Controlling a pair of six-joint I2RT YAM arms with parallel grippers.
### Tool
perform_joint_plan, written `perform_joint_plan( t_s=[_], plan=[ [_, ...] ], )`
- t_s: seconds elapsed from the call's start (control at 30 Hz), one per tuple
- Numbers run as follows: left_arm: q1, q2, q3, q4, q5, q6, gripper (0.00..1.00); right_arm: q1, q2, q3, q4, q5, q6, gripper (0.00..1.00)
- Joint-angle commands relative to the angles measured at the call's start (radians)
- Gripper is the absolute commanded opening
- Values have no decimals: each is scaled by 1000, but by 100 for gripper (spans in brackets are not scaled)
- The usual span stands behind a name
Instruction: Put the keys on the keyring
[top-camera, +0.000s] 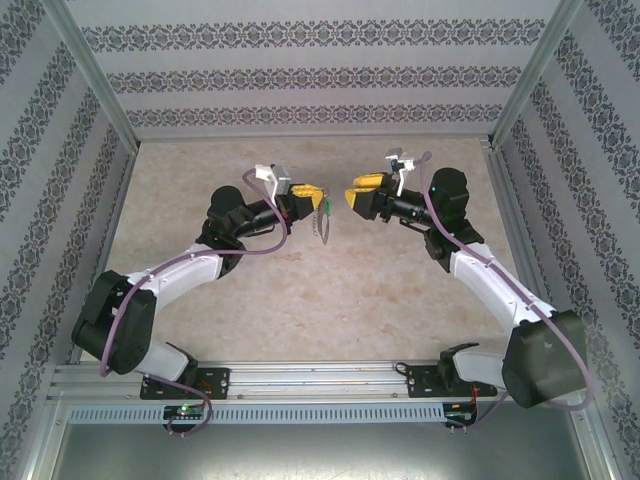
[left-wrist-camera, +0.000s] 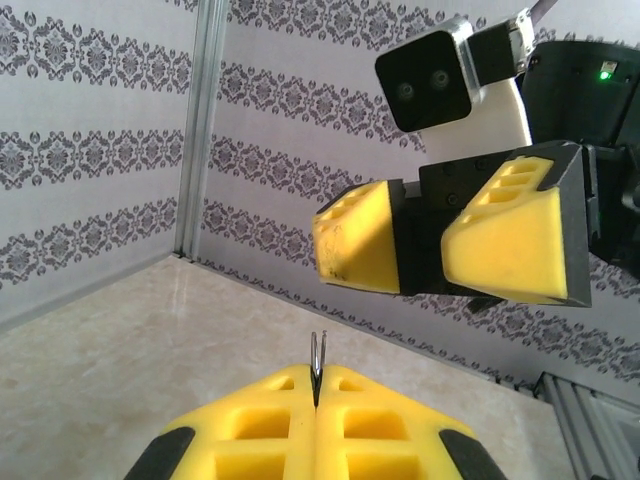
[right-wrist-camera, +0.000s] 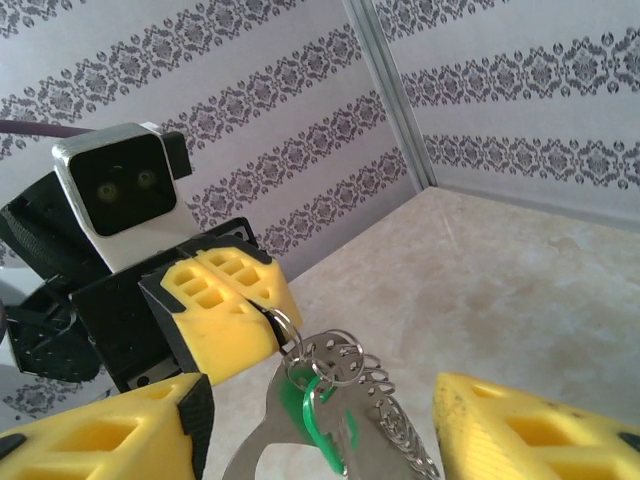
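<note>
The left gripper (top-camera: 316, 196) is clamped shut on a small ring of the keyring (right-wrist-camera: 338, 362), which dangles above the middle of the counter (top-camera: 330, 300). The green-headed key (right-wrist-camera: 318, 425) hangs against the keyring. The right gripper (top-camera: 352, 196) faces it just beside, jaws parted, holding nothing.

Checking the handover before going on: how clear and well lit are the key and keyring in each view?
Top external: even light, but the keyring under the left gripper is too small for detail. Right wrist: keyring and green key fairly sharp, its own fingers blurred. Left wrist: the right gripper evenly lit, no glare.
</note>
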Motion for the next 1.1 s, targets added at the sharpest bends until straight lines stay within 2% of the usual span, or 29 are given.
perform_joint_plan(
  t_s=[0.0, 0.27, 0.77, 1.07],
  plan=[
    [11, 7, 0, 147, 48, -93, 0, 6, 28, 7, 100, -34, 49, 62],
    [41, 60, 3, 283, 88, -233, 0, 27, 95, 40, 162, -52, 80, 61],
    [41, 83, 16, 313, 109, -288, 0, 70, 186, 67, 276, -83, 140, 56],
    [42, 84, 21, 312, 112, -295, 0, 83, 207, 80, 325, -114, 162, 48]
  ],
)
